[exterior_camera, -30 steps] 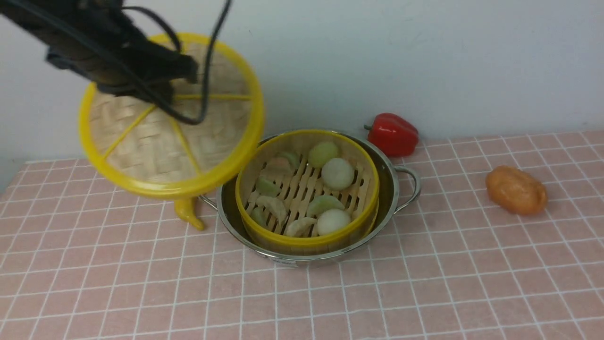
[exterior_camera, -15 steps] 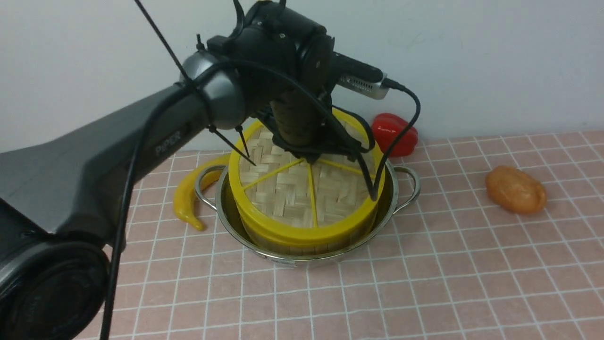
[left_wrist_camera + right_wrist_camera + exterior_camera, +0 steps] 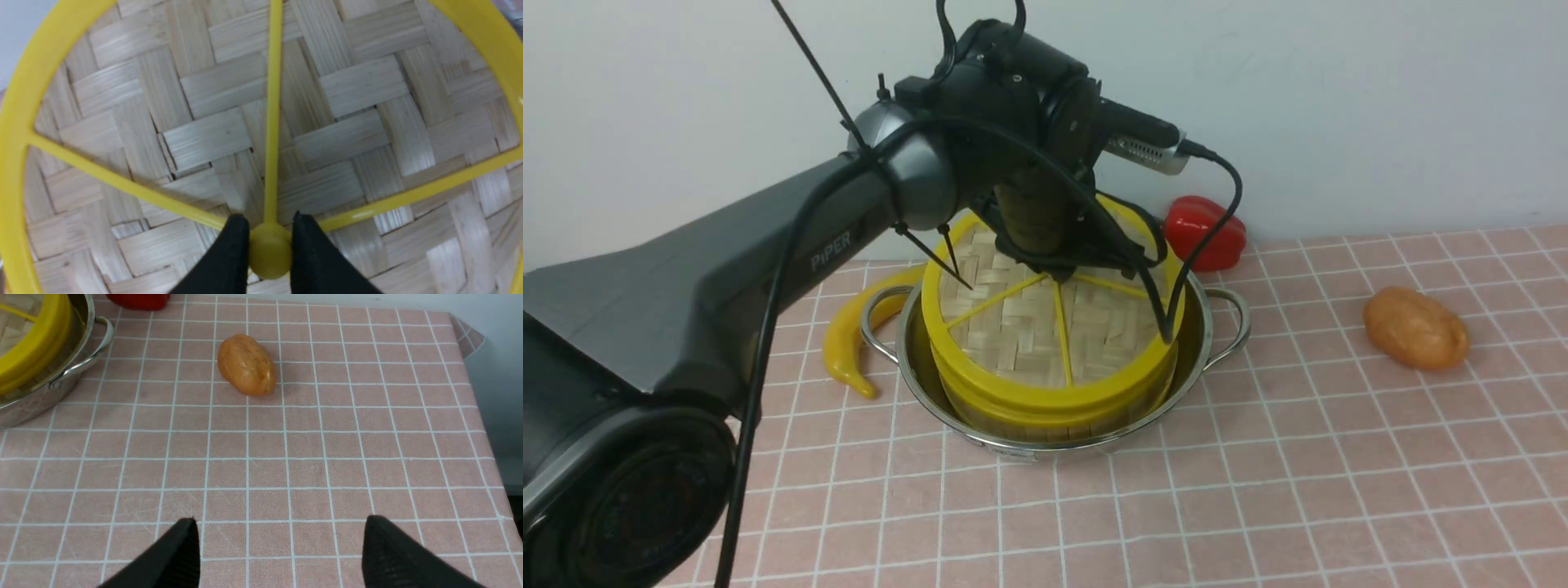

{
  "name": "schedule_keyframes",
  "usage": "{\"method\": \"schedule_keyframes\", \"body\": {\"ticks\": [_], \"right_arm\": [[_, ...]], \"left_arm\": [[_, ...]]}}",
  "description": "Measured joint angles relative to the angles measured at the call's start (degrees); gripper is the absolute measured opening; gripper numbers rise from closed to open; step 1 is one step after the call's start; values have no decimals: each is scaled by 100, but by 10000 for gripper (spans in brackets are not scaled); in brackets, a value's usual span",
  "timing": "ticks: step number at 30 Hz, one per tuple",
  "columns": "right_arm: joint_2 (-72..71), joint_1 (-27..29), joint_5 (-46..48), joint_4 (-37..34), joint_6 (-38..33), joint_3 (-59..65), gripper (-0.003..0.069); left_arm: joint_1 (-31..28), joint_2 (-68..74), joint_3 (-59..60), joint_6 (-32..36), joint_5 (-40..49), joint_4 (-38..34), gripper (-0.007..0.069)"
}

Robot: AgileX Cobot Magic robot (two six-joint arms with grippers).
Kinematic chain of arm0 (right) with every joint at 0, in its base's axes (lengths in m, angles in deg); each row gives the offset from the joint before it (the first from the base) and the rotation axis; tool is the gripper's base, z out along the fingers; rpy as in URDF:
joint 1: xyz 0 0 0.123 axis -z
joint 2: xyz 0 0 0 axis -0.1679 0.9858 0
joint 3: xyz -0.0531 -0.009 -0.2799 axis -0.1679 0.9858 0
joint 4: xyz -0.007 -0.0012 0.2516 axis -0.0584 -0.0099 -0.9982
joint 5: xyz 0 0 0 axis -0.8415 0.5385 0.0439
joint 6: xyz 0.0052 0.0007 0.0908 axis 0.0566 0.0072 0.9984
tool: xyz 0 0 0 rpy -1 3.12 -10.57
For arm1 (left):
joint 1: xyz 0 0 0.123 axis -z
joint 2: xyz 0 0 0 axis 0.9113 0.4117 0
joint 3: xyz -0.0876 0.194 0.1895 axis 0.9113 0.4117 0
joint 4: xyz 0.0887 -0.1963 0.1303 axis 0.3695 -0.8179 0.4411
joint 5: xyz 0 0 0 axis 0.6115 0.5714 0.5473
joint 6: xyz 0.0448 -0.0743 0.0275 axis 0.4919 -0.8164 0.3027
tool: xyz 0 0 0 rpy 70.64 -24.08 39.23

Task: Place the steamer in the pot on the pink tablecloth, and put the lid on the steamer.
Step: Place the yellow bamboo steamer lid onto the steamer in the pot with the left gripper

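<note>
The steamer (image 3: 1045, 408) stands inside the shiny pot (image 3: 1213, 327) on the pink tablecloth (image 3: 1258, 490). The woven lid (image 3: 1029, 335) with a yellow rim is held a little tilted on top of the steamer and hides its contents. My left gripper (image 3: 1058, 273) stands over the lid's middle, shut on the yellow hub knob; in the left wrist view my left gripper (image 3: 267, 239) has its black fingers (image 3: 235, 245) either side of the knob (image 3: 269, 253). My right gripper (image 3: 278, 543) is open and empty above the cloth, right of the pot (image 3: 61, 375).
A yellow banana (image 3: 849, 343) lies against the pot's left side. A red pepper (image 3: 1205, 233) sits behind the pot by the wall. An orange potato-like piece (image 3: 1417, 329) lies to the right, also in the right wrist view (image 3: 246, 364). The cloth's right edge (image 3: 490, 457) drops off.
My left arm swung the lid from up at the left, tilted, over onto the steamer and lowered it; it is now held flatter on the rim. The buns and dumplings are now covered.
</note>
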Motion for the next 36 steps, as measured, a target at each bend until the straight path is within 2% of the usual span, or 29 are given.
{"method": "schedule_keyframes", "body": {"ticks": [26, 30, 33, 34, 36], "right_arm": [[0, 0, 0, -11, 0, 0, 517], [0, 0, 0, -23, 0, 0, 517], [0, 0, 0, -40, 0, 0, 517], [0, 0, 0, -64, 0, 0, 517], [0, 0, 0, -97, 0, 0, 517]], "left_arm": [[-142, 189, 0, 8, -146, -288, 121], [-142, 189, 0, 8, -202, -274, 175], [-142, 189, 0, 3, -249, -268, 244], [-142, 189, 0, 3, -255, -268, 302], [-142, 189, 0, 3, -255, -266, 332]]}}
